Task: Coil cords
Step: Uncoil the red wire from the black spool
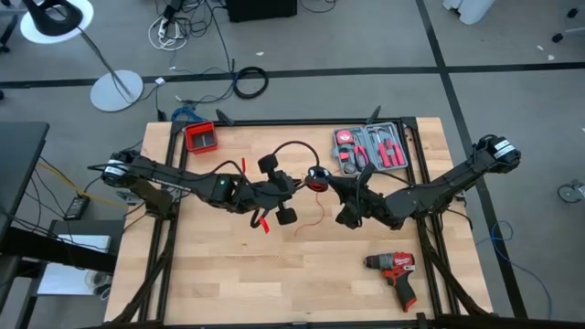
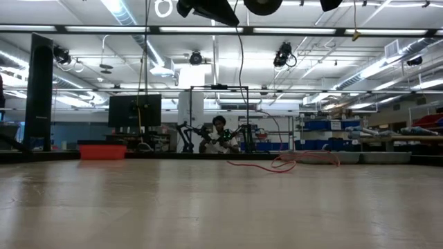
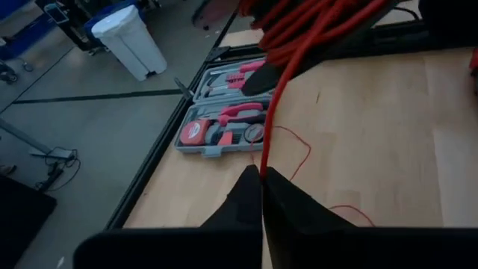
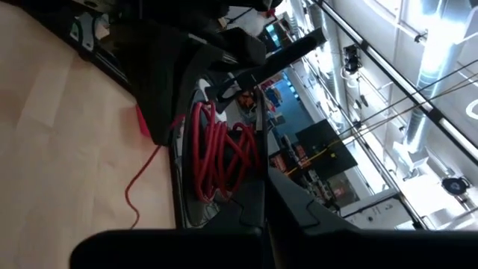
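Your left gripper [image 3: 261, 175] is pinched shut on a red strand of the cords [image 3: 270, 127], held above the table [image 1: 219, 274]. Your right gripper [image 4: 258, 205] is clamped on the coiled red bundle, its fingertips beside the loops. Beyond, the tool case [image 3: 224, 123] lies open.
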